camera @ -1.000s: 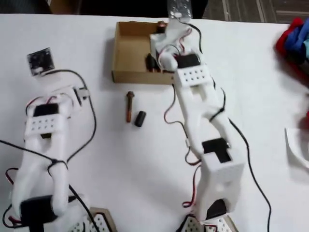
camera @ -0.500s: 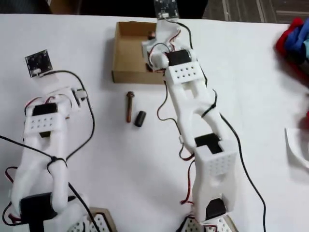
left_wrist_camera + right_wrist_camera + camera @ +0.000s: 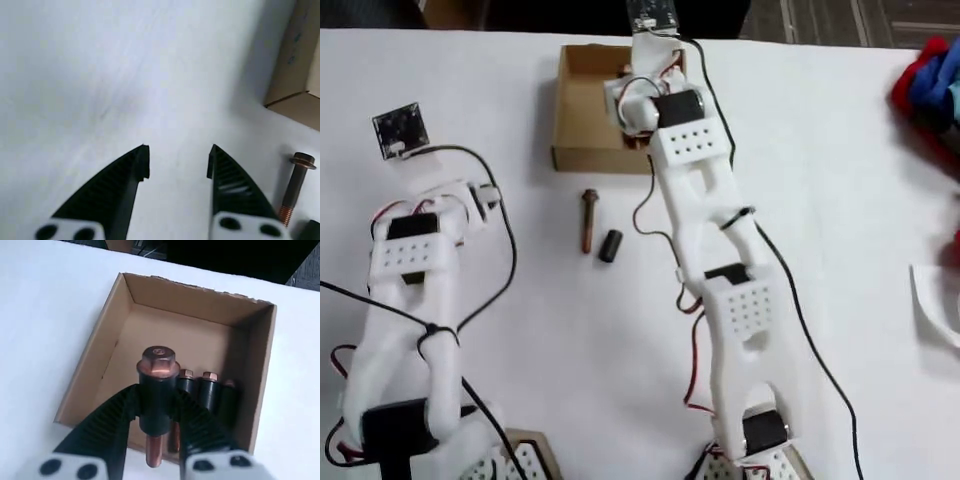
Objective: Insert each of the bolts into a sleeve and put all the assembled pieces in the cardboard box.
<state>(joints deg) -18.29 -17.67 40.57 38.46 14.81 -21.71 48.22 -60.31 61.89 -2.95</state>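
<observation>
Got the right gripper (image 3: 156, 401) pinching a sleeved bolt (image 3: 157, 385) right over the cardboard box (image 3: 97, 355), finished pieces (image 3: 208, 390) already inside. Left gripper (image 3: 178, 161) spread wide, off beside the box; loose bolt (image 3: 589, 220) and sleeve (image 3: 610, 245) just outside it.

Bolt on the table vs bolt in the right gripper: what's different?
The table bolt is bare along its whole shank; the held bolt wears a black sleeve. The table bolt lies flat on the table, ungripped, with an empty sleeve beside it; the held bolt is clamped in the right gripper over the cardboard box. Both are copper-coloured with flanged hex heads.
</observation>
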